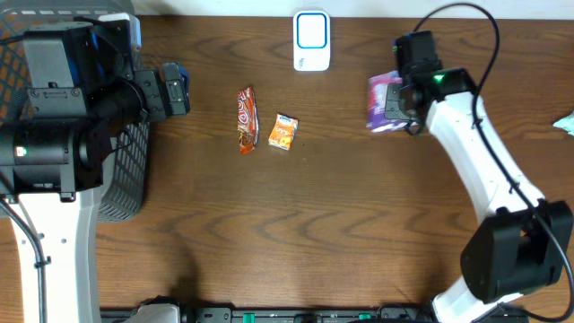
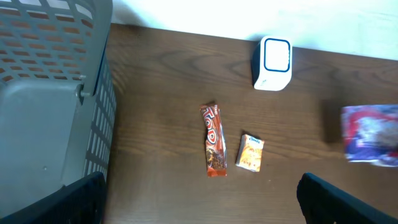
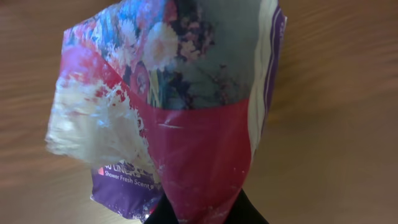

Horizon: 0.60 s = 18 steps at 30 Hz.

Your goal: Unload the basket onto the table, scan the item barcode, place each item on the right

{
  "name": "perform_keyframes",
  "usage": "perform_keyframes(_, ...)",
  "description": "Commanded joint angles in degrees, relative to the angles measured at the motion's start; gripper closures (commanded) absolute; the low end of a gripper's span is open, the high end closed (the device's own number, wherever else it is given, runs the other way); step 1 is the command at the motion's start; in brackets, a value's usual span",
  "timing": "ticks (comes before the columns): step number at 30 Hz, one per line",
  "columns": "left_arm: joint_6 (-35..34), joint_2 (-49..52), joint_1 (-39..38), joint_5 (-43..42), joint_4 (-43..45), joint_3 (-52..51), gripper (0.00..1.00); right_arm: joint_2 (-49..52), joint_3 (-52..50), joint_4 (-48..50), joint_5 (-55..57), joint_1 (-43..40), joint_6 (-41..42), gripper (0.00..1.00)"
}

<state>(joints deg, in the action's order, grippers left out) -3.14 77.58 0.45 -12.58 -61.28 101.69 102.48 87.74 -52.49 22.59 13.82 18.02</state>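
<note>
A crinkly purple and pink floral packet [image 3: 180,106] fills the right wrist view, and my right gripper [image 3: 205,215] is shut on its lower end. From overhead the packet [image 1: 386,101] sits at the table's back right with the right gripper [image 1: 405,99] at its right side. No barcode shows on it. The white scanner with a blue-framed window [image 1: 311,40] stands at the back centre, left of the packet. Far to the left, beside the basket, my left gripper [image 1: 177,87] is open and holds nothing; both of its dark fingers [image 2: 68,199] frame bare wood.
A red-orange candy bar [image 1: 246,119] and a small orange packet [image 1: 283,131] lie mid-table, between the two arms. A grey mesh basket [image 1: 126,170] stands at the left edge under the left arm. Something pale green [image 1: 565,123] pokes in at the right edge.
</note>
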Motion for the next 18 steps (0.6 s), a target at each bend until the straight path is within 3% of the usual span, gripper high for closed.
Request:
perform_keyframes(1, 0.11, -0.11, 0.24, -0.26, 0.00, 0.17, 0.02, 1.57, -0.33, -0.63, 24.83, 3.21, 0.59, 0.99)
perform_keyframes(14, 0.11, -0.11, 0.24, -0.26, 0.00, 0.17, 0.02, 11.30, -1.81, -0.85, 26.62, 15.26, -1.14, 0.98)
perform_keyframes(16, 0.11, -0.11, 0.24, -0.26, 0.00, 0.17, 0.02, 11.93, -1.81, -0.76, 26.16, 17.42, -0.44, 0.95)
perform_keyframes(18, 0.11, -0.11, 0.24, -0.26, 0.00, 0.17, 0.02, 11.98, -1.81, -0.55, 23.65, 19.47, -0.22, 0.81)
